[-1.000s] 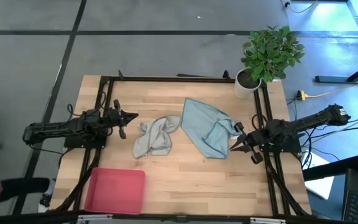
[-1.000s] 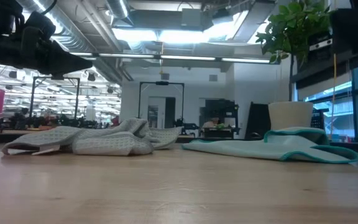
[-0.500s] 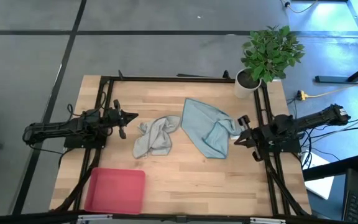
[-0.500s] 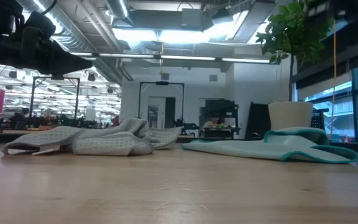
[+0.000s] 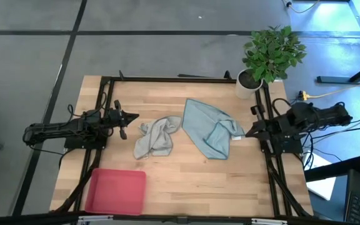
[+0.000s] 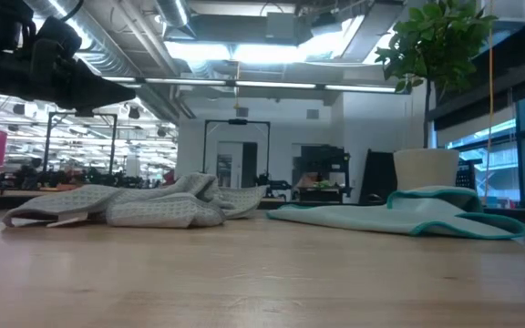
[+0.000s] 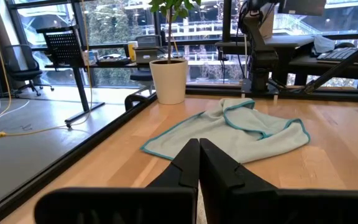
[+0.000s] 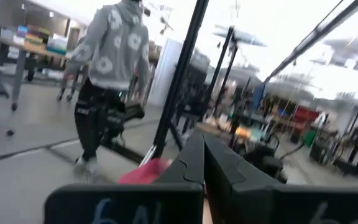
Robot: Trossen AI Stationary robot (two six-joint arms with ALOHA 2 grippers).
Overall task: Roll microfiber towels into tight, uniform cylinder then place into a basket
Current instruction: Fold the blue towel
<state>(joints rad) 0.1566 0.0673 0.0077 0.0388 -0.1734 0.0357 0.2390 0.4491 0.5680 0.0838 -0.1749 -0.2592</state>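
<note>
L arm: stretched low over counter's left edge; left tool fingers together, empty, near grey towel.
R arm: at right edge; right tool pinched together, empty, raised high, right of teal towel.
Basket: front-left corner, empty.
R wrist view only: person walking in room.

We scan every view for lettering and find nothing we can read. In the right wrist view, pale marks sit on the dark gripper body at the frame's lower edge, letters or digits only partly in view. A white label shows on the teal towel.
</note>
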